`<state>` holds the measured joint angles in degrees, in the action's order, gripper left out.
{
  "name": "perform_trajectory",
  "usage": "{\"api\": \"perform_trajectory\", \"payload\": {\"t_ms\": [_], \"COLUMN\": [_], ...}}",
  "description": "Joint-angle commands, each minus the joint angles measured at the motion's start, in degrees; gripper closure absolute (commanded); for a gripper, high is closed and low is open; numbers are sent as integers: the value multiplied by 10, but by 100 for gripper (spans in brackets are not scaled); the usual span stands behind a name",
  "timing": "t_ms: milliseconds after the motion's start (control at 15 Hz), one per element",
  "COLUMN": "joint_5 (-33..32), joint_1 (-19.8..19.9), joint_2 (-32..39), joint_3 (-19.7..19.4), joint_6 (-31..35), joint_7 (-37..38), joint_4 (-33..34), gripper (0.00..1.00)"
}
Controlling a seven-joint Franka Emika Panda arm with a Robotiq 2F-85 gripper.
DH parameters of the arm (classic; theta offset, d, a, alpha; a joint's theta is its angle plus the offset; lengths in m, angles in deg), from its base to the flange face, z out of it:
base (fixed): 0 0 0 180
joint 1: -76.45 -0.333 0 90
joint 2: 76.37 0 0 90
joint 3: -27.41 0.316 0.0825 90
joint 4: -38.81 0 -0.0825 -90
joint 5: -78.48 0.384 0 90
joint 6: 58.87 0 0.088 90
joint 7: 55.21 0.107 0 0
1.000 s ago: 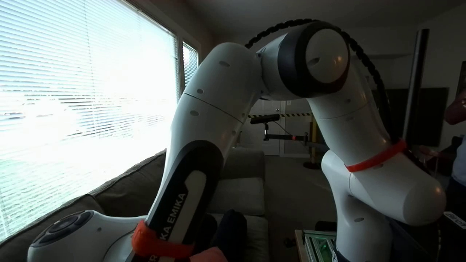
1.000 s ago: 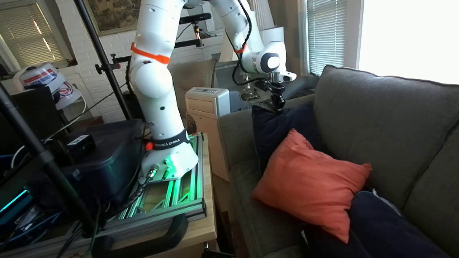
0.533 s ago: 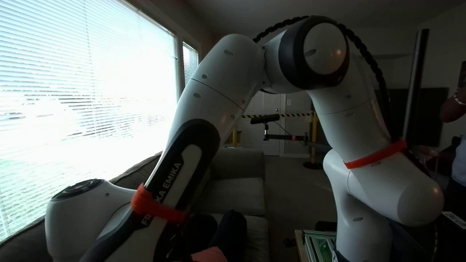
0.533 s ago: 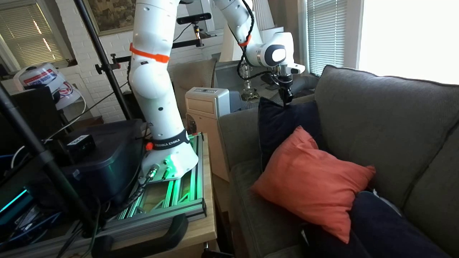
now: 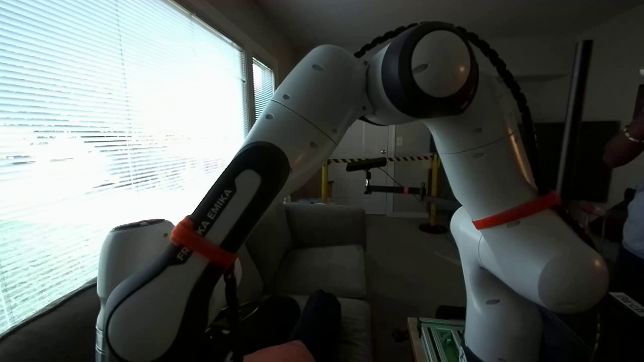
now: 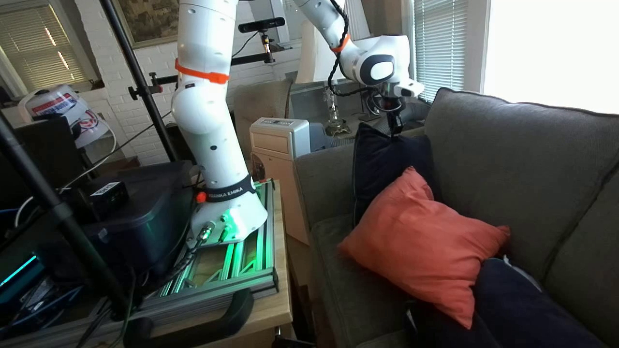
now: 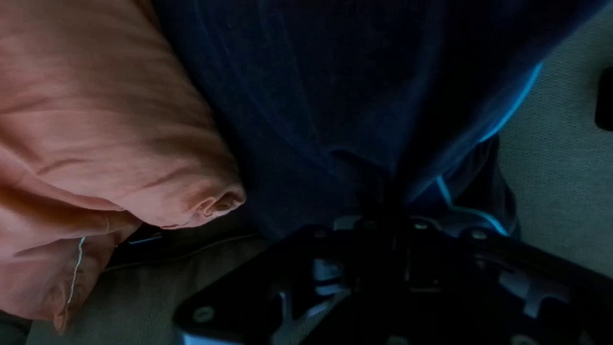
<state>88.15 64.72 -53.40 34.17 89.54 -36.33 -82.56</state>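
Gripper (image 6: 396, 130) pinching dark blue pillow (image 6: 379, 157) at top edge — cloth gathers into folds at grip in wrist view. In exterior view, pillow upright at end of grey sofa (image 6: 522, 164), armrest (image 6: 324, 179) at its 9 o'clock. Orange pillow (image 6: 420, 246) overlaps its lower part from 5 o'clock. Navy cushion (image 6: 527, 302) at orange pillow's 4 o'clock — partly covered by it.

The arm (image 6: 205, 113) before me is glossy white with orange straps (image 6: 205, 75), a ribbed black cable (image 5: 505, 73) at upper right, FRANKA EMIKA lettered on a dark collar (image 6: 227, 192), and black fingers (image 6: 395, 124).
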Motion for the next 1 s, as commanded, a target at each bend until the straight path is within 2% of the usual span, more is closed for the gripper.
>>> {"api": "perform_trajectory", "payload": {"t_ms": [0,933], "joint_5": [50,88], "joint_1": [27,66], "joint_2": [-23,-78], "joint_3": [10,11], "joint_6": [28,70], "joint_7": [-14,-54], "joint_4": [1,4], "gripper": [99,99]}}
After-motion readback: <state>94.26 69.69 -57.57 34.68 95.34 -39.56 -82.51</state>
